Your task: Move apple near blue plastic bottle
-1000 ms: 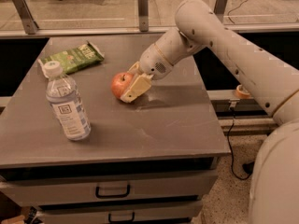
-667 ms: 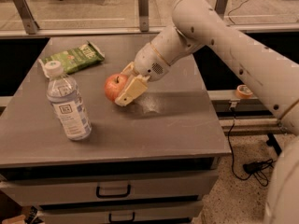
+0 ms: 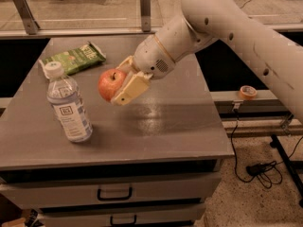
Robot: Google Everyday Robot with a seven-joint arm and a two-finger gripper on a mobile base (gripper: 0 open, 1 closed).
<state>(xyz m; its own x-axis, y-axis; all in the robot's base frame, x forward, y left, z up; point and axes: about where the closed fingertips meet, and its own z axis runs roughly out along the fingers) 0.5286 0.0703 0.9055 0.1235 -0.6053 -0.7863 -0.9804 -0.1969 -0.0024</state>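
You had the gripper (image 3: 117,83) over the middle of the grey tabletop (image 3: 156,122), a little toward the side where the bottle stood, at the end of the white arm (image 3: 227,27) that reached in from the upper right of the view. Its jaws were clenched on the apple (image 3: 109,84): one cream finger lay across the front of the fruit and the other showed just behind its top. The apple, red-orange with a short dark stem pointing up, appeared to hang clear of the tabletop, with a pale sheen on the surface below and to the right of it. The blue plastic bottle (image 3: 68,110) stood upright near the front left part of the tabletop, white cap on, its white-and-blue label turned toward the camera. The apple sat near the bottle but not touching it, to the right of the cap as seen by the camera. A flat green snack packet (image 3: 73,58) lay at the far left corner, behind the bottle and apart from both. Under the tabletop you could see two drawers with dark handles (image 3: 115,193). To the right, a roll of orange tape (image 3: 247,92) rested on a low ledge, and a black cable (image 3: 258,167) trailed across the speckled floor.
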